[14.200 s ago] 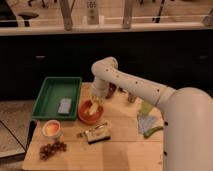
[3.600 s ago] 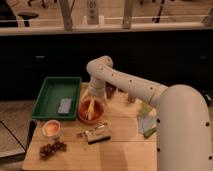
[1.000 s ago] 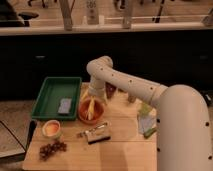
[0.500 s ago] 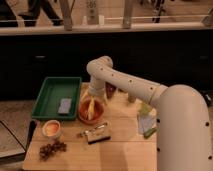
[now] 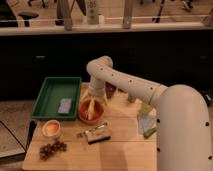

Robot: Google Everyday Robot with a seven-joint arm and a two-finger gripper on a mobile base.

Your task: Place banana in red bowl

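Note:
The red bowl [image 5: 91, 113] sits on the wooden table just right of the green tray. A pale-yellow banana [image 5: 92, 107] lies inside it, pointing down towards its front rim. My gripper [image 5: 93, 98] hangs straight over the bowl at the end of the white arm, which reaches in from the right. Its fingers [image 5: 85, 95] are spread to either side of the banana and do not close on it. The wrist hides the back of the bowl.
A green tray [image 5: 50, 95] holding a grey item [image 5: 64, 105] is at the left. A small pale-rimmed bowl [image 5: 51, 128] and grapes [image 5: 51, 148] are at the front left, with a snack bar [image 5: 95, 133] in front of the red bowl. A dark red cup [image 5: 110, 91] and a green-white packet [image 5: 146, 118] are at the right.
Nothing has visibly moved over the last second. Compared with the oldest frame, the arm's upper end has shifted slightly left, with the gripper still over the red bowl.

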